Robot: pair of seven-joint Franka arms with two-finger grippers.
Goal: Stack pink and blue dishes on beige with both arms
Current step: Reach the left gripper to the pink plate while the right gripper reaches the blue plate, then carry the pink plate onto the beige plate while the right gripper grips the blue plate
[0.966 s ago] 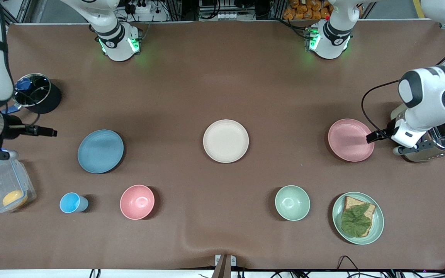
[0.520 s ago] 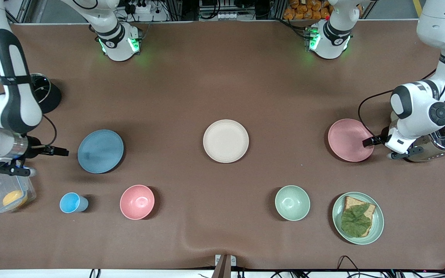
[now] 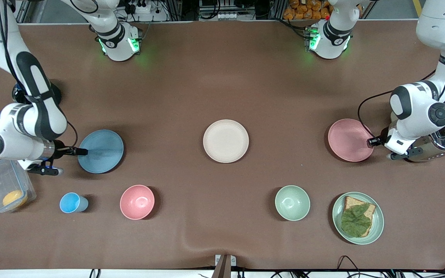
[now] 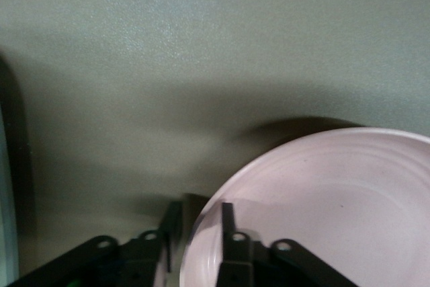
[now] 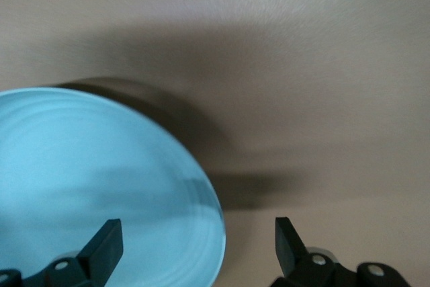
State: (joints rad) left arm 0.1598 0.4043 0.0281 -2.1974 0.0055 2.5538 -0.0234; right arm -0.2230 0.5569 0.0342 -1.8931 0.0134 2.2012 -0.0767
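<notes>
The beige plate lies bare at the table's middle. The pale pink plate sits toward the left arm's end. My left gripper is at its rim. In the left wrist view the left gripper has closed to a narrow gap on the pink plate, one finger inside the rim and one outside. The light blue plate lies toward the right arm's end, with my right gripper at its edge. In the right wrist view the right gripper is wide open astride the blue plate rim.
Nearer the front camera stand a small blue cup, a deep pink bowl, a green bowl and a green plate with bread and a leaf. A clear container sits beside the right arm. A toaster stands by the left arm.
The right arm has come down until its gripper reached the blue plate's rim. The left gripper has dropped slightly and settled on the pink plate's rim.
</notes>
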